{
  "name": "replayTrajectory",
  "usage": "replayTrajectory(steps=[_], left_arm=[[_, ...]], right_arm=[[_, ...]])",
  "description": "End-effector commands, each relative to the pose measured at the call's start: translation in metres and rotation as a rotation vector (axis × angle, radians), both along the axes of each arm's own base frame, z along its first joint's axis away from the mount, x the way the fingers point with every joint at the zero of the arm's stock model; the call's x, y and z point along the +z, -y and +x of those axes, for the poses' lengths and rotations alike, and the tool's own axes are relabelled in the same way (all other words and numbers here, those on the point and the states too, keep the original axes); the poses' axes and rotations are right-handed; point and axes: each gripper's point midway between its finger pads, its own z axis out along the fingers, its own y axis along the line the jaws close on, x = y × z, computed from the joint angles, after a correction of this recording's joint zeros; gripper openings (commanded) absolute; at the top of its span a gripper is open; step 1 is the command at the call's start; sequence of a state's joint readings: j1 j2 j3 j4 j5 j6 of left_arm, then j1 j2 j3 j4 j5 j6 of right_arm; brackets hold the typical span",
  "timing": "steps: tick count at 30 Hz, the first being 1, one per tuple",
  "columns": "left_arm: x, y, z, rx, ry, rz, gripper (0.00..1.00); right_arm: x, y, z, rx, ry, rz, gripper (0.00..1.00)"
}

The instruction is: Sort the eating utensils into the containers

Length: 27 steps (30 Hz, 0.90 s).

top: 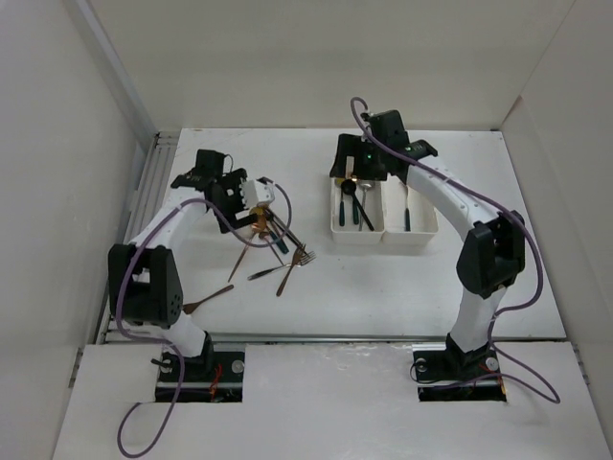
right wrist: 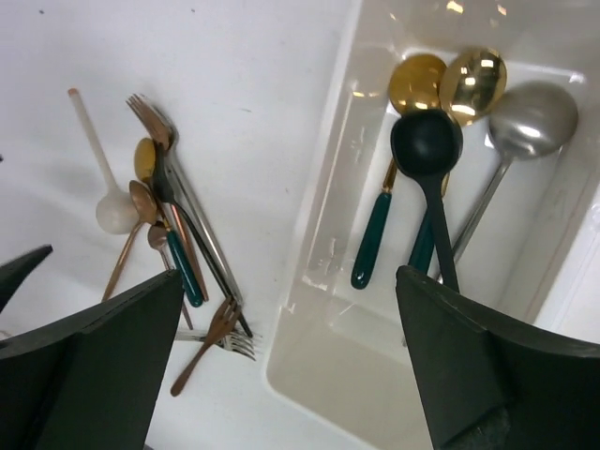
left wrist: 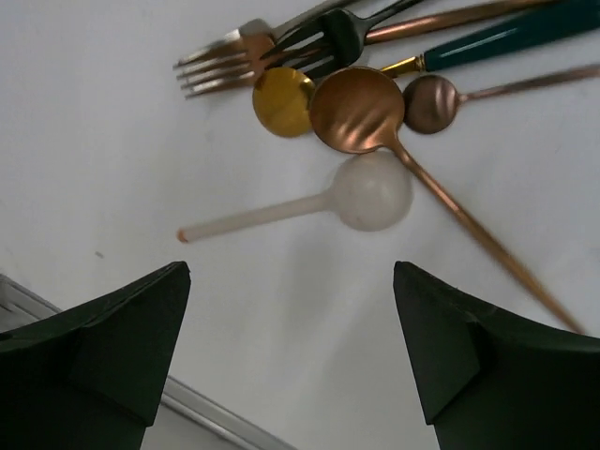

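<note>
With your left end effector (left wrist: pixel 291 277) released, straddle the white spoon (left wrist: pixel 371 192) at its handle, left of centre, clear of the copper spoon (left wrist: pixel 356 111).

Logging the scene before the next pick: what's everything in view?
Table: one; white.
Bins: two; white; joined, far right.
Spoons: four; two gold, one black, one silver; left bin.
Utensil: one; dark handle; right bin.
Pile: several forks and spoons; copper, gold, silver; table, left of bins.
White spoon: one; white; beside pile.
Left gripper: open, above pile.
Right gripper: open, above left bin.
</note>
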<state>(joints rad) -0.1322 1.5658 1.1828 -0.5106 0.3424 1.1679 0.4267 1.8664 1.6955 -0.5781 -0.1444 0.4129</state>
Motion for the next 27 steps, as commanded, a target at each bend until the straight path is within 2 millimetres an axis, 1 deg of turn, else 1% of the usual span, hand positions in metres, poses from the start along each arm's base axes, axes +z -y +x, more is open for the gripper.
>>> replayTrajectory(steps=[1, 2, 3, 4, 5, 7, 8, 9, 10, 11, 12, 13, 14, 15, 17, 18, 20, 21, 22, 24, 25, 27], left_arm=[[-0.001, 0.011, 0.007, -0.578, -0.010, 0.195, 0.88], [-0.002, 0.013, 0.011, -0.606, -0.047, 0.210, 0.88], [-0.005, 0.012, 0.014, -0.608, -0.088, 0.213, 0.87], [0.005, 0.009, 0.015, -0.634, -0.129, 0.226, 0.85], [-0.010, 0.010, 0.015, -0.688, -0.178, 0.228, 0.85], [-0.016, 0.007, 0.012, -0.724, -0.198, 0.244, 0.85], [-0.026, 0.012, 0.005, -0.757, -0.212, 0.245, 0.85], [-0.028, 0.012, 0.002, -0.772, -0.207, 0.248, 0.85], [-0.033, 0.018, -0.004, -0.801, -0.220, 0.248, 0.85], [-0.041, 0.018, -0.012, -0.813, -0.250, 0.254, 0.85], [-0.045, 0.021, -0.017, -0.823, -0.263, 0.252, 0.84], [-0.048, 0.017, -0.019, -0.823, -0.277, 0.265, 0.83], [-0.051, 0.015, -0.024, -0.834, -0.295, 0.272, 0.83], [-0.054, 0.012, -0.027, -0.835, -0.309, 0.279, 0.83], [-0.057, 0.012, -0.028, -0.826, -0.323, 0.275, 0.83], [-0.057, 0.017, -0.020, -0.797, -0.292, 0.260, 0.81], [-0.064, 0.024, -0.015, -0.764, -0.282, 0.258, 0.78], [-0.064, 0.025, -0.011, -0.739, -0.272, 0.257, 0.76], [-0.074, 0.023, -0.013, -0.735, -0.308, 0.282, 0.75], [-0.077, 0.022, -0.009, -0.711, -0.319, 0.289, 0.72], [-0.077, 0.018, -0.011, -0.710, -0.333, 0.303, 0.71], [-0.083, 0.016, -0.014, -0.733, -0.348, 0.315, 0.71]], right_arm=[[0.022, 0.000, 0.002, 0.084, 0.039, -0.006, 1.00], [0.022, 0.000, 0.002, 0.084, 0.039, -0.006, 1.00], [0.016, 0.000, 0.001, 0.092, 0.028, -0.020, 1.00], [0.016, 0.000, 0.001, 0.092, 0.027, -0.020, 1.00], [0.012, 0.006, 0.000, 0.083, 0.024, -0.021, 1.00], [0.013, 0.004, -0.001, 0.091, 0.042, -0.007, 1.00], [0.016, 0.005, -0.002, 0.091, 0.052, -0.003, 1.00], [0.013, 0.010, -0.002, 0.082, 0.044, -0.006, 1.00], [0.008, 0.010, -0.003, 0.082, 0.033, -0.010, 1.00], [0.008, 0.010, -0.003, 0.082, 0.033, -0.010, 1.00], [0.003, 0.015, -0.003, 0.073, 0.022, -0.014, 1.00], [0.008, 0.015, -0.004, 0.073, 0.030, -0.011, 1.00], [0.008, 0.019, -0.002, 0.063, 0.030, -0.011, 1.00], [0.003, 0.020, -0.003, 0.064, 0.020, -0.015, 1.00], [0.003, 0.020, -0.003, 0.064, 0.020, -0.015, 1.00], [0.003, 0.024, -0.001, 0.061, 0.024, -0.020, 1.00], [0.005, 0.024, 0.000, 0.060, 0.033, -0.017, 1.00], [0.005, 0.024, 0.000, 0.060, 0.033, -0.017, 1.00], [0.005, 0.028, 0.003, 0.050, 0.033, -0.018, 1.00], [0.005, 0.029, 0.003, 0.050, 0.033, -0.018, 1.00], [0.005, 0.029, 0.003, 0.050, 0.033, -0.018, 1.00], [0.005, 0.031, 0.004, 0.047, 0.031, -0.012, 1.00]])
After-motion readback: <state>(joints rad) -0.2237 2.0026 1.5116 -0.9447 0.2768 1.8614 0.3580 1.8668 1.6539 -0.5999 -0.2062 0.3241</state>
